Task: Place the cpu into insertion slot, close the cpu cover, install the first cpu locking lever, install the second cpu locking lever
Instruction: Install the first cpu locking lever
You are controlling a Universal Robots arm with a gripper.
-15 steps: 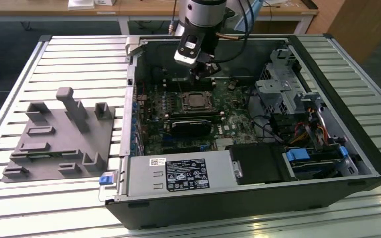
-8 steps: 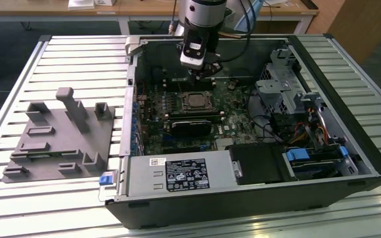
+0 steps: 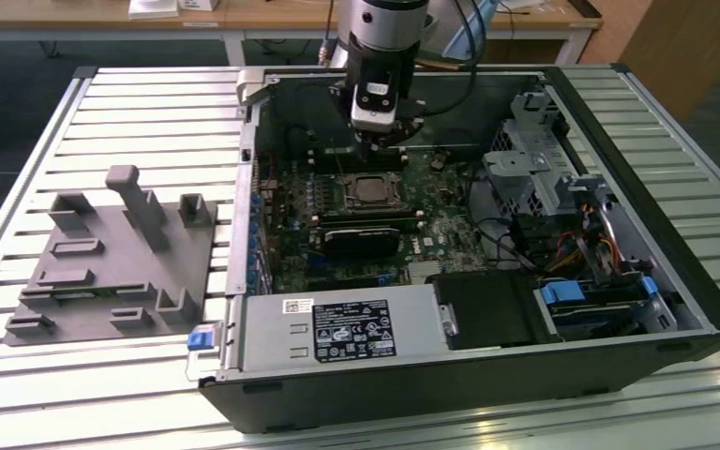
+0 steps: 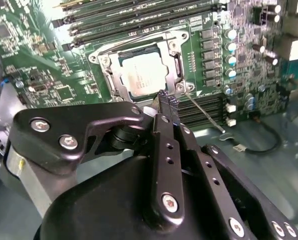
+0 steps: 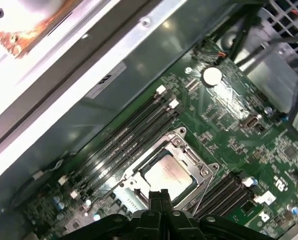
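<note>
The arm's gripper hovers inside an open computer case on a slatted tabletop. In the second wrist view its fingers are pressed together, empty, their tips just beside the insertion slot. The cpu sits in that slot, and the cpu cover lies flat around it. One thin locking lever juts out from the slot's corner.

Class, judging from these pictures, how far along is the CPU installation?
Done: the cpu lies under the lowered cpu cover. In hand: the shut pincer sits at the cover's corner, beside a lever rod sticking out. Left: that lever looks unlatched; the other I cannot judge.
</note>
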